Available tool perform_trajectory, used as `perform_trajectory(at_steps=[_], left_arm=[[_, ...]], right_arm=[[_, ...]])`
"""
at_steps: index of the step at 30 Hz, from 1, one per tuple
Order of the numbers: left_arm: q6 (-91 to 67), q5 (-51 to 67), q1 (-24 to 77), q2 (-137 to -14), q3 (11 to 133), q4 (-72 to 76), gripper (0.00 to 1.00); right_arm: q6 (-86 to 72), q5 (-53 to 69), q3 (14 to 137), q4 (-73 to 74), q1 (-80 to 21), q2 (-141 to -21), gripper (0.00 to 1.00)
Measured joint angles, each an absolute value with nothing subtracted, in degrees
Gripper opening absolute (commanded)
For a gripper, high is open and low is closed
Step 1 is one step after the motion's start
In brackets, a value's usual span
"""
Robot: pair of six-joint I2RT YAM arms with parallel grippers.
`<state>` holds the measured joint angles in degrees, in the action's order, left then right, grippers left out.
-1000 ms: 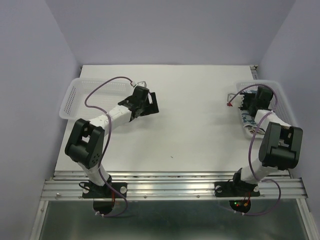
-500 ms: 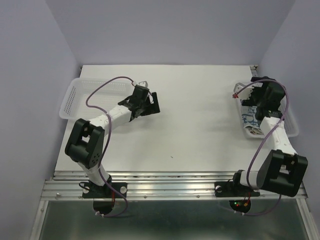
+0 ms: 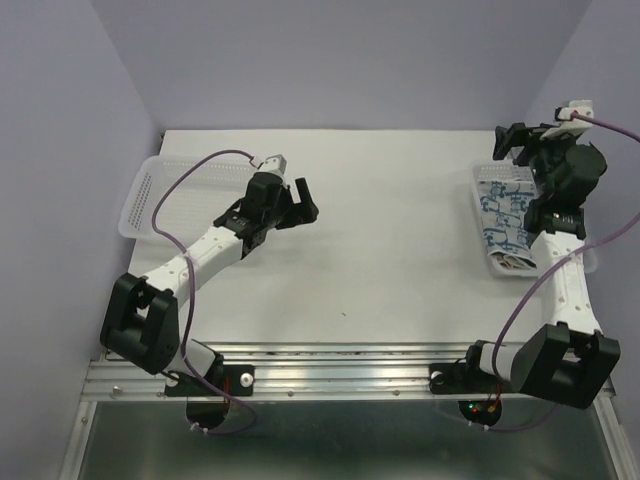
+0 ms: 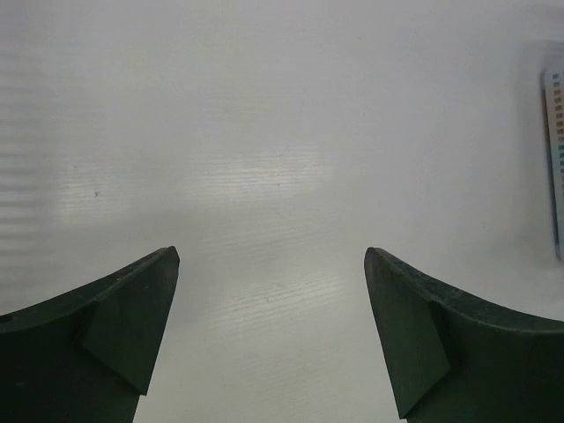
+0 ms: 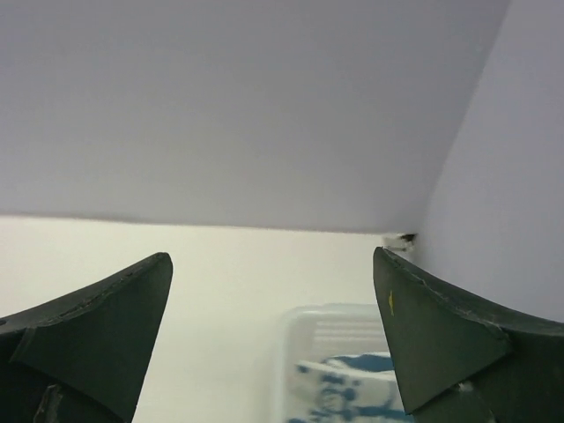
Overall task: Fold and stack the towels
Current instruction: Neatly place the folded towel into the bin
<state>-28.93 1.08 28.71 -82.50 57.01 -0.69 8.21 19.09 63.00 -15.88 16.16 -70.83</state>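
A folded white towel with a blue pattern [image 3: 503,222] lies in the white basket [image 3: 488,178] at the right of the table. The right wrist view shows its edge [image 5: 348,388] low in the picture, inside the basket's far rim [image 5: 304,328]. My right gripper [image 3: 512,143] is raised above the basket's far end, open and empty, pointing at the back wall [image 5: 271,257]. My left gripper [image 3: 303,200] hovers over bare table left of centre. It is open with nothing between its fingers [image 4: 271,256]. No other towels are in view.
A second white perforated basket [image 3: 145,192] sits at the table's left edge, behind the left arm. The side walls close in on both baskets. A thin strip with coloured marks [image 4: 555,159] shows at the right edge of the left wrist view.
My right gripper has opened and risen up and back out of the right basket, leaving the blue-patterned towel inside. The left arm has risen slightly.
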Motion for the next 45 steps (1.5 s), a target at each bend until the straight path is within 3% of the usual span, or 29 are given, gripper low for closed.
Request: perform_trajectory(at_steps=[3,7,14,19,33,45], left_arm=[[-28.6,1.04,28.71,-80.44,55.83,-0.25,0.98],[-28.12,1.04,28.69,-78.43,54.61,0.56,0.98],[-27.42,3.01,28.47,-78.04,53.95,1.37,0.98],[-27.42,4.19,28.47,-78.04,53.63,2.02,0.98],[-27.46,4.43,28.47,-78.0,52.07,2.31,0.98],[-27.46,2.81,28.45,-76.62,52.05,2.31,0.98]], right_arm=[[-8.49,15.31,59.64,-15.99,16.16,-66.22,1.0],[-20.47,4.75,57.19,-4.08,16.16,-61.65,1.0],[-27.51,-10.61,48.58,13.65,16.16,-62.46,1.0],[-31.09,-15.62,45.71,18.65,16.16,-62.0,1.0],[-40.23,-17.63,42.13,18.63,16.56,-60.93,1.0],[-38.72,-18.76,42.61,13.76,20.32,-71.09,1.0]])
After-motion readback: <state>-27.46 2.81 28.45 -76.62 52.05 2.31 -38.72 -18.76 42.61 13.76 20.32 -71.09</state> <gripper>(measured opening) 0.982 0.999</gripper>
